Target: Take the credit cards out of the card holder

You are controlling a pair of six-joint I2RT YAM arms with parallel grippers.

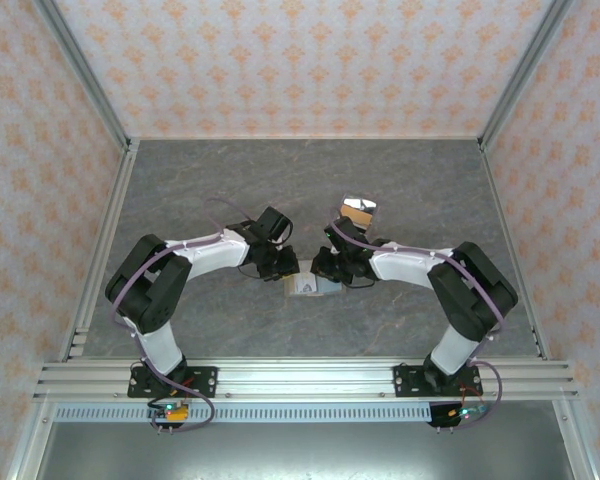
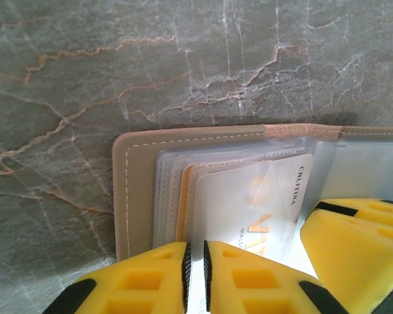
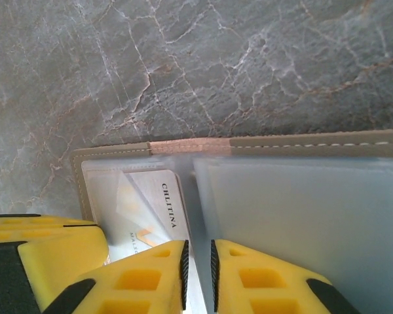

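Note:
The card holder (image 1: 313, 287) lies open on the table between my two grippers. In the left wrist view its taupe stitched border (image 2: 121, 196) frames clear sleeves, and a pale credit card (image 2: 242, 196) with orange print sits in them. An orange card edge (image 2: 182, 203) shows behind it. My left gripper (image 2: 195, 275) is nearly shut, with the pale card's near edge in the thin gap. My right gripper (image 3: 198, 275) is pinched on a frosted sleeve at the holder's fold (image 3: 301, 145), beside the same card (image 3: 154, 203). From above, the left gripper (image 1: 285, 268) and right gripper (image 1: 327, 270) almost touch.
A glossy clear piece with tan parts (image 1: 359, 211) lies behind the right arm. The grey marble table (image 1: 300, 180) is walled by patterned panels on three sides. The other gripper's yellow finger crowds each wrist view (image 2: 354, 248) (image 3: 46, 261).

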